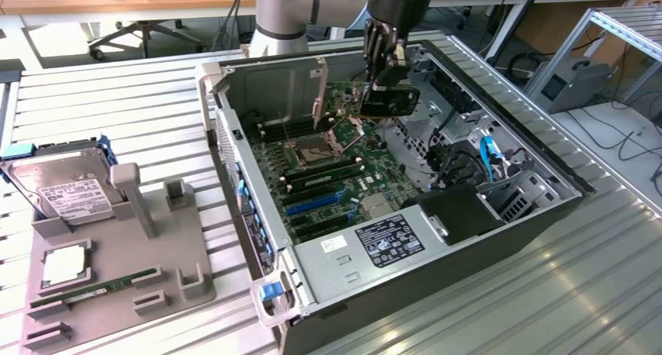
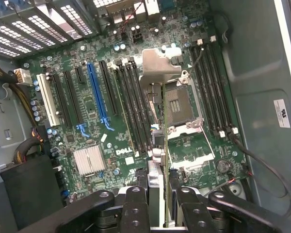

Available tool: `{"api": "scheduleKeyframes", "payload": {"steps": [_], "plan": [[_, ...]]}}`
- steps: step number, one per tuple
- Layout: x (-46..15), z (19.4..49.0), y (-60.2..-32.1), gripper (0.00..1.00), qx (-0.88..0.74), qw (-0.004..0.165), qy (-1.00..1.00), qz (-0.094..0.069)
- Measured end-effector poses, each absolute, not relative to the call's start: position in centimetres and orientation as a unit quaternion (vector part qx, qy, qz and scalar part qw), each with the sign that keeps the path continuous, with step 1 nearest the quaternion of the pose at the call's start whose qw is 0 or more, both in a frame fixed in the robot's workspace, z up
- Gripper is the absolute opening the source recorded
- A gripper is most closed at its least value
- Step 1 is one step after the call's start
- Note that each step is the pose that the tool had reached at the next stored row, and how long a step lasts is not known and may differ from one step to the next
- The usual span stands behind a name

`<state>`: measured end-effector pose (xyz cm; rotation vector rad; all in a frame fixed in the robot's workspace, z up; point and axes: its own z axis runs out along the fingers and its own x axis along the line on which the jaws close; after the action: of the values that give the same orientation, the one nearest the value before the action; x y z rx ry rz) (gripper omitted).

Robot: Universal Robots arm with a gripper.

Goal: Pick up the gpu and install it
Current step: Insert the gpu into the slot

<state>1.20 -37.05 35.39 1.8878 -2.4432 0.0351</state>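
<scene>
Gripper (image 2: 159, 208) pinching gpu (image 2: 156, 179) edge-on between both fingers, card held above motherboard (image 2: 111, 145) inside open computer case (image 1: 279, 84); hard drive (image 1: 67, 192) on grey tray (image 1: 124, 293), exterior view's left

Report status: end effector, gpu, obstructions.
End effector shut on gpu. Gpu held above motherboard, not seated. Hangs beside CPU socket, apart from blue slot.
</scene>
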Motion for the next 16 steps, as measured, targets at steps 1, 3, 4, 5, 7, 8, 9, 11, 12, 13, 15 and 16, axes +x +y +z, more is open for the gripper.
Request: {"api": "scheduleKeyframes", "payload": {"steps": [1,3,4,5,7,8,9,11,12,13,15,16], "plan": [[1.21,35.38,-37.05,0.27,0.612,0.027,-0.790,0.011],[1.21,35.38,-37.05,0.27,0.614,0.027,-0.789,0.011],[1.21,35.39,-37.05,0.27,0.615,0.027,-0.788,0.011],[1.21,35.38,-37.05,0.27,0.616,0.027,-0.788,0.012],[1.21,35.38,-37.05,0.27,0.617,0.027,-0.786,0.012],[1.21,35.38,-37.05,0.27,0.618,0.027,-0.786,0.012],[1.21,35.38,-37.05,0.27,0.618,0.027,-0.785,0.012],[1.21,35.38,-37.05,0.27,0.620,0.027,-0.784,0.012],[1.21,35.38,-37.05,0.27,0.620,0.027,-0.784,0.012],[1.21,35.38,-37.05,0.27,0.621,0.027,-0.783,0.012],[1.21,35.38,-37.05,0.27,0.622,0.027,-0.783,0.012],[1.21,35.38,-37.05,0.27,0.623,0.027,-0.782,0.012]]}}
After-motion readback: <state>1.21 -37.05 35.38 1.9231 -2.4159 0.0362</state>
